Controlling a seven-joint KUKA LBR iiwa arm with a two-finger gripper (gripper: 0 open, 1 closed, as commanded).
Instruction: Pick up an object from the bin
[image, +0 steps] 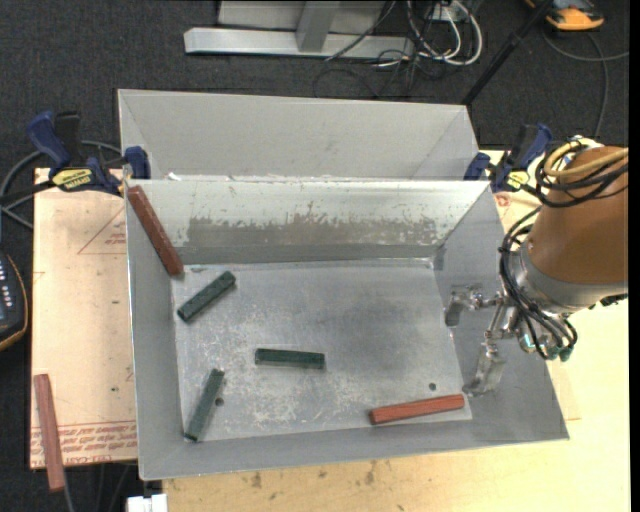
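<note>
The gripper (474, 340) hangs at the right wall of the bin (340, 310), fingers spread apart with nothing between them. The nearest item, a red-brown bar (417, 409), lies flat at the front right, its right end just beside one fingertip. Three dark green bars (289, 358) lie well apart to the left.

No word, number, brand or sign could be read anywhere in the view, and the faint red lines along the cardboard (80, 300) left of the bin (150, 400) were perhaps print, though too small to make out.
</note>
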